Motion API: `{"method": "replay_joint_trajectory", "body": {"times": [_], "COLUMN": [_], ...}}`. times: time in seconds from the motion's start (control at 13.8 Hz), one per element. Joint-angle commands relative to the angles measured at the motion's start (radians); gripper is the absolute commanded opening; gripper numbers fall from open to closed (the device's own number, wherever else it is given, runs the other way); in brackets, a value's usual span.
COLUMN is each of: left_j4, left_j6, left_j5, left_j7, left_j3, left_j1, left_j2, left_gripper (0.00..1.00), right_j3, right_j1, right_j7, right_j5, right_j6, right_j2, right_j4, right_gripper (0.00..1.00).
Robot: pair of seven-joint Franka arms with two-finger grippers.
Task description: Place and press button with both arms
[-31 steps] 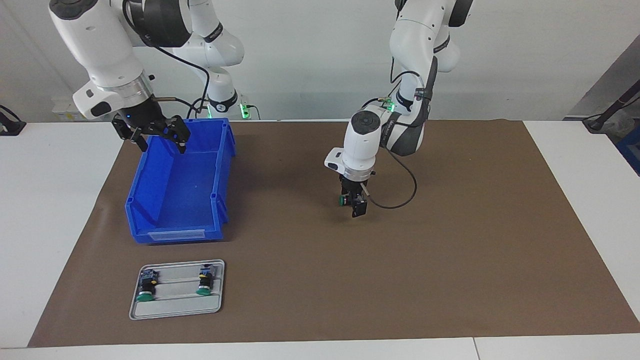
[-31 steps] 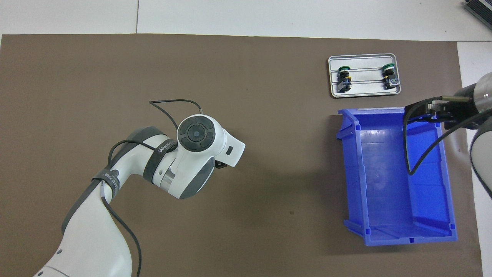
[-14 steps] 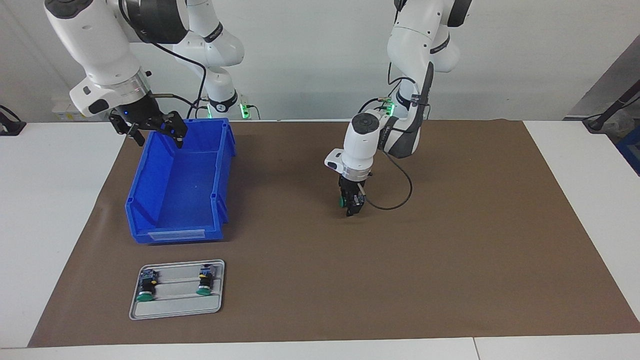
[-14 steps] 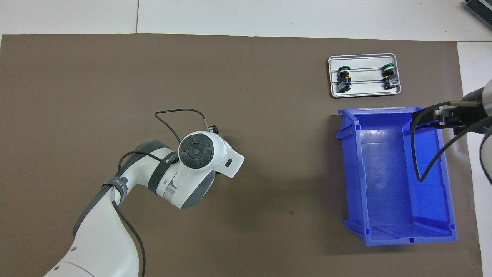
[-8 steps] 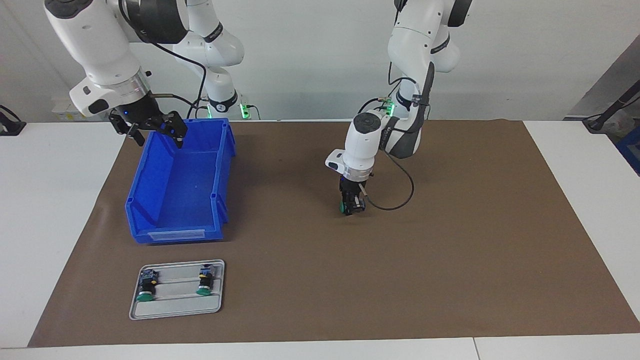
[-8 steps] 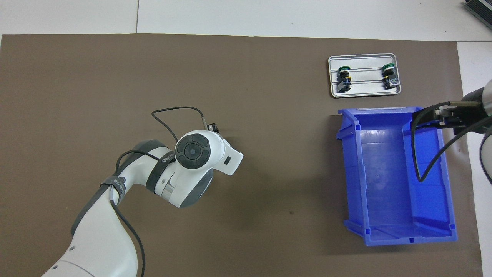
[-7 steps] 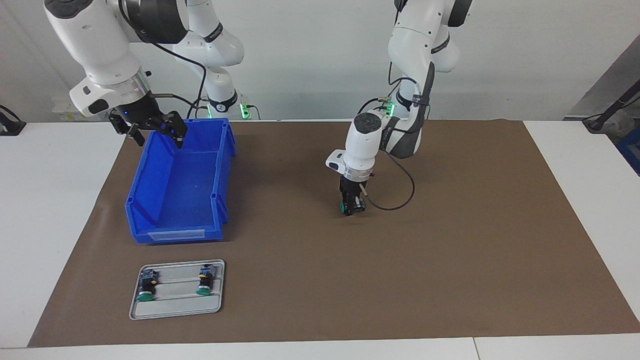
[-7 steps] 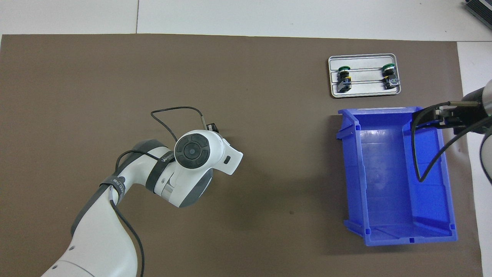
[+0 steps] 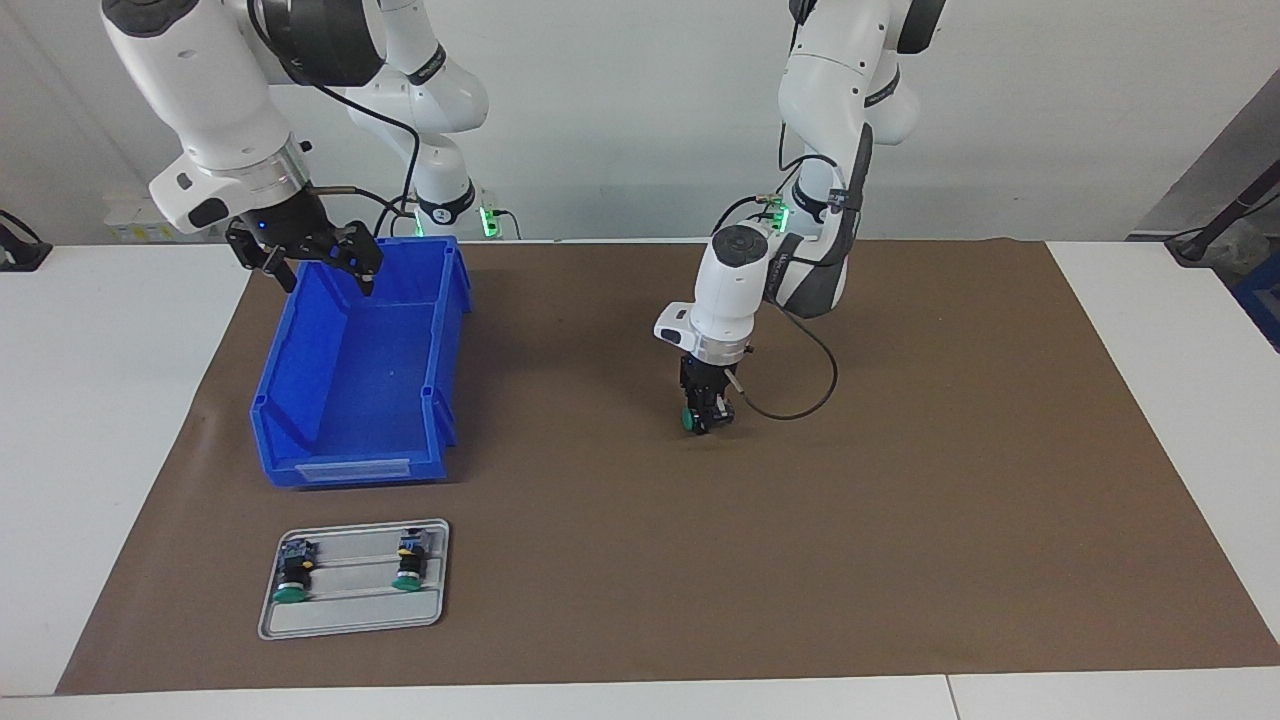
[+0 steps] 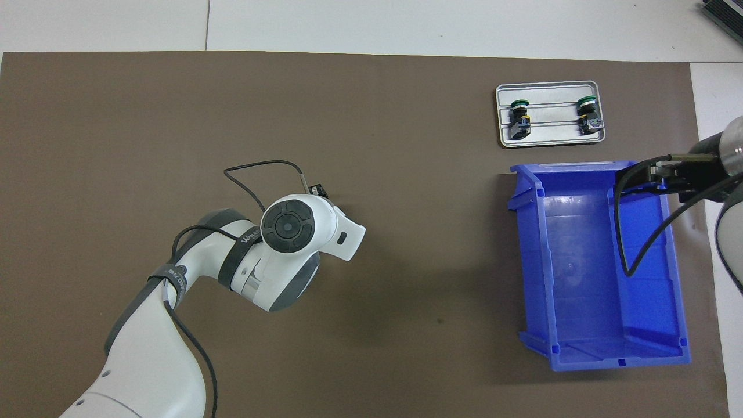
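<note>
One button (image 9: 690, 419) sits pinched in the left tool (image 9: 704, 415), low over the brown mat (image 9: 900, 480).

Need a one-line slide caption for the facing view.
Left gripper grips a green-capped button on the brown mat; right gripper hangs open over the blue bin; two buttons rest on the tray.

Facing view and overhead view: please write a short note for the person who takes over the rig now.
Left end effector: shut on the button, low over the middle of the brown mat; contact with the mat cannot be told.
Right end effector: open, holds nothing, over the edge of the blue bin at its end nearer the tray; this arm waits.
Two more buttons lie on the grey tray.
Done: one button gripped.
Left: lift it.
</note>
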Motion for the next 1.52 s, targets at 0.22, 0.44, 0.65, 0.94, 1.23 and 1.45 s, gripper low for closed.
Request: {"method": "replay_joint_trajectory", "body": {"times": [0.22,0.44,0.65,0.94,1.23,1.45], "left_j4": [0.037,0.049,0.071,0.114,0.167,0.272], "left_j6": [0.009,0.007,0.009,0.007,-0.101,-0.319], "left_j5": [-0.012,-0.078,-0.138,-0.253,-0.365,-0.378], "left_j7": [-0.034,-0.032,-0.021,-0.009,-0.015,-0.006], "left_j3": [-0.005,-0.004,-0.016,-0.018,-0.007,-0.015], "left_j1": [0.069,0.075,0.131,0.158,0.184,0.259], "left_j2": [-0.015,-0.029,-0.045,-0.048,-0.077,-0.08], "left_gripper": [0.09,0.08,0.0,0.0,0.0,0.0], "right_j3": [0.001,0.003,0.001,0.003,0.003,0.001], "right_j1": [-0.003,-0.003,-0.003,-0.003,-0.003,-0.003], "right_j7": [-0.008,-0.008,-0.008,-0.008,-0.008,-0.008], "right_j5": [0.003,0.003,0.003,0.003,0.003,0.003], "right_j6": [0.003,0.003,0.003,0.003,0.003,0.003], "right_j2": [-0.019,-0.019,-0.019,-0.019,-0.019,-0.019], "right_j4": [-0.016,-0.016,-0.016,-0.016,-0.016,-0.016], "right_gripper": [1.0,1.0,1.0,1.0,1.0,1.0]}}
